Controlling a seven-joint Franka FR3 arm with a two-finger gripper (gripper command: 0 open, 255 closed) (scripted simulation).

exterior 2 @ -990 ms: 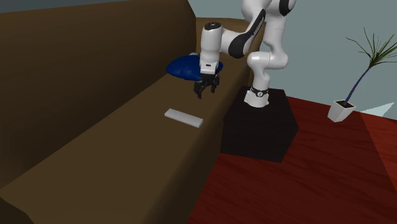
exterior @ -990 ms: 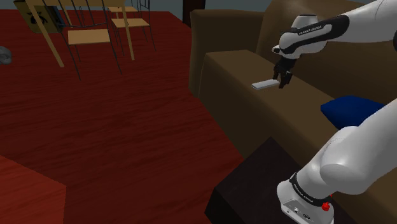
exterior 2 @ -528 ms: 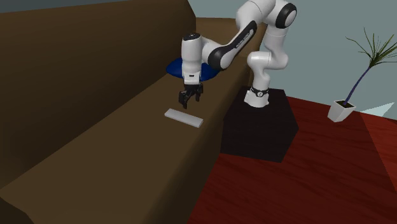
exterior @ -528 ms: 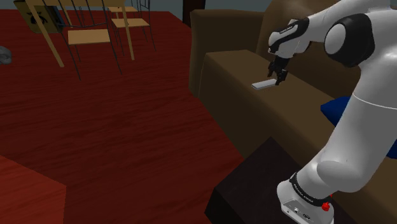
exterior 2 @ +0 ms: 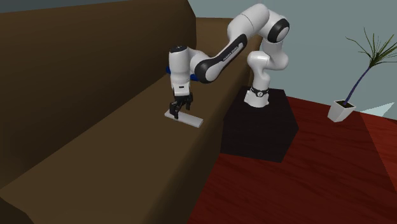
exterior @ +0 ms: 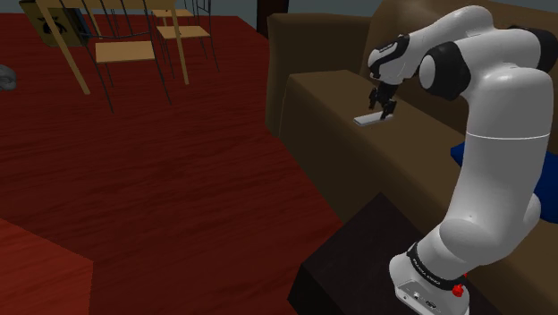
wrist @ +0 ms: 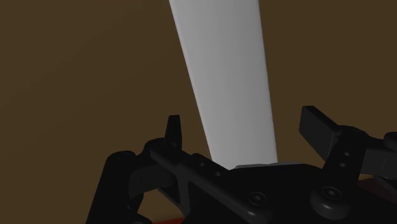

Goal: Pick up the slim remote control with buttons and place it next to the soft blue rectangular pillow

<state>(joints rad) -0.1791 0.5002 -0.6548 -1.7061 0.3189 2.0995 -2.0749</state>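
Tool (exterior 2: 177, 110) is low over the remote (exterior 2: 186, 118), which lies flat on the sofa (exterior 2: 95, 146) seat near the front edge. In the wrist view the tool is open, and one finger (wrist: 173, 129) stands off each long edge of the pale grey strip with a gap showing on both sides, so nothing is gripped yet. The straddle across the narrow width looks right to me. What I don't like is that I seem to be sitting near one end of the remote rather than over its middle. If I pinch there it may swing or droop on the lift, so I'd slide a touch along its length first. It's slim, so I want the pads right down at seat level before closing, and I can't tell from here how much height is left. Then I'd close squarely on the two edges, check that it isn't skewed, and lift straight up. The pillow (exterior: 460, 154) is a blue patch further along the seat towards the stand, partly behind the arm in the shoulder view and well apart from the remote. I'd carry low along the seat and set it down just beside the pillow.
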